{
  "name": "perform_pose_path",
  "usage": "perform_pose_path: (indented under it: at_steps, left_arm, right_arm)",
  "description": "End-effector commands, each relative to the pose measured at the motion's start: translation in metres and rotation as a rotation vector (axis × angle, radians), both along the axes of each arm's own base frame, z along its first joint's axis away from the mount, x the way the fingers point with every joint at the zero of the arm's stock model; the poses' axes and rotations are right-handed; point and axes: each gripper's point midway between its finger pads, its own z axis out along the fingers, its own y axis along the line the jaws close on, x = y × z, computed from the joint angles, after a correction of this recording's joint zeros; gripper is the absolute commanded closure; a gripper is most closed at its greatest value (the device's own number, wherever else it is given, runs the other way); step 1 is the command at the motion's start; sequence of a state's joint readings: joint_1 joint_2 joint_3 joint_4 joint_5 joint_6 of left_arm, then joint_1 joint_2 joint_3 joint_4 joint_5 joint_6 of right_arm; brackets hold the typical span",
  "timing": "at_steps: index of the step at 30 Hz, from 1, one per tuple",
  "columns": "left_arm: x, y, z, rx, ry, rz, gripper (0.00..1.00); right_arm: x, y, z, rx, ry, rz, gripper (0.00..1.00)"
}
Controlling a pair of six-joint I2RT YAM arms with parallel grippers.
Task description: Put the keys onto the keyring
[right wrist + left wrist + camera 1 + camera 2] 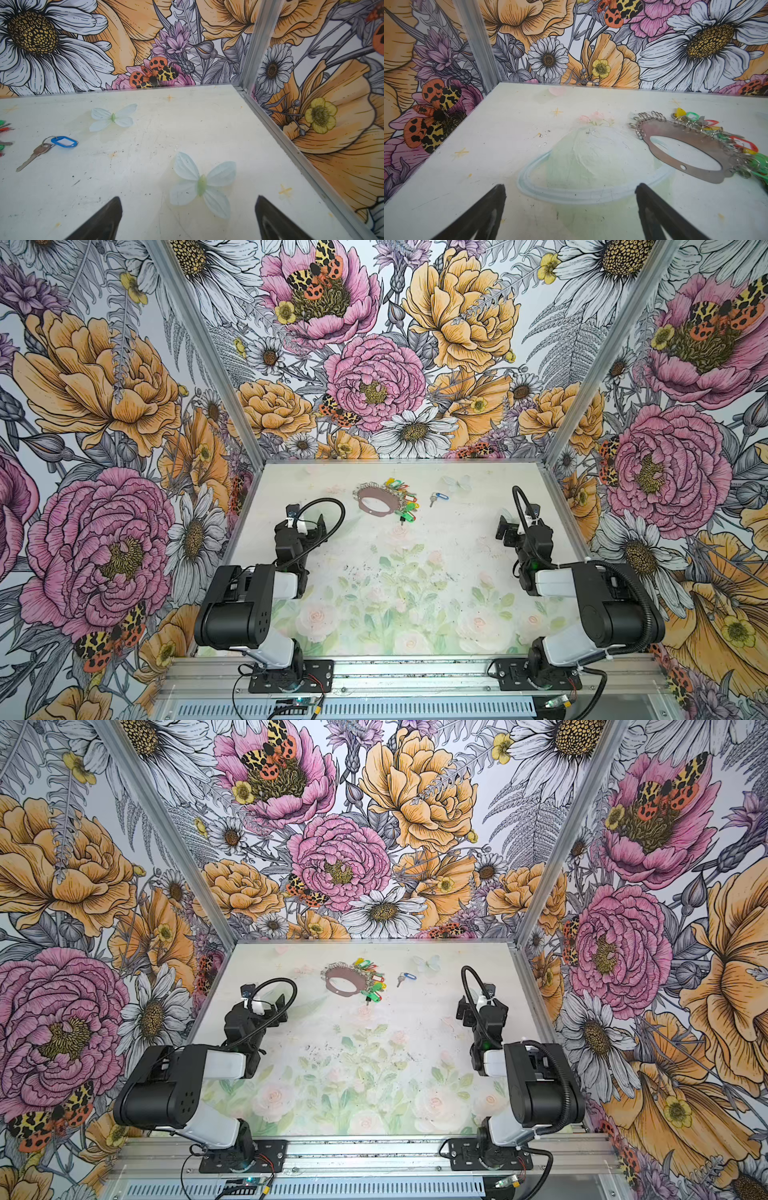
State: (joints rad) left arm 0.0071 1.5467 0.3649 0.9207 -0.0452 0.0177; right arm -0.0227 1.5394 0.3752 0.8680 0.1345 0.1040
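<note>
At the left, the left hand (570, 186) hangs over the counter (415, 572) with its jaws spread wide and nothing between them. Just beyond it toward the middle lies the keyring (685, 133), a flat brownish band that looks stiff and thin. It would be hard to lift off the surface, so it is better pinned or pinched at the plain edge away from the small wire rings (650, 116). A bunch of tagged keys (401, 497) already crowds its right side. Further right, apart from the band, the keys (437, 498) lie loose and flat. They look light, hard and likely to skate, and the blue tag (64, 142) seems the thicker, easier hold. At the far right, the right hand (188, 198) is likewise wide and empty, well short of them.
</note>
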Motion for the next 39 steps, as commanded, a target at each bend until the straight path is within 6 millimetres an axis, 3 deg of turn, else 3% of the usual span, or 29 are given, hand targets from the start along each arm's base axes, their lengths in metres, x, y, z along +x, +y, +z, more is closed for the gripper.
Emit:
perform_pose_path:
  at_steps: [1, 20, 31, 39]
  left_arm:
    - [0.004, 0.002, 0.007, -0.007, -0.022, -0.012, 0.01]
    - [0.004, 0.004, 0.007, -0.017, -0.023, -0.007, 0.01]
    - [-0.001, -0.005, 0.010, -0.004, -0.051, -0.061, 0.01]
    - [-0.020, -0.009, 0.040, 0.040, -0.123, -0.028, 0.01]
  right_arm:
    - [0.005, 0.005, 0.008, -0.013, -0.022, 0.017, 0.01]
    - [0.005, 0.004, 0.008, -0.014, -0.023, 0.017, 0.00]
    - [0.004, 0.004, 0.008, -0.016, -0.023, 0.017, 0.01]
    - [-0.024, 0.037, 0.035, -0.075, -0.159, 0.184, 0.00]
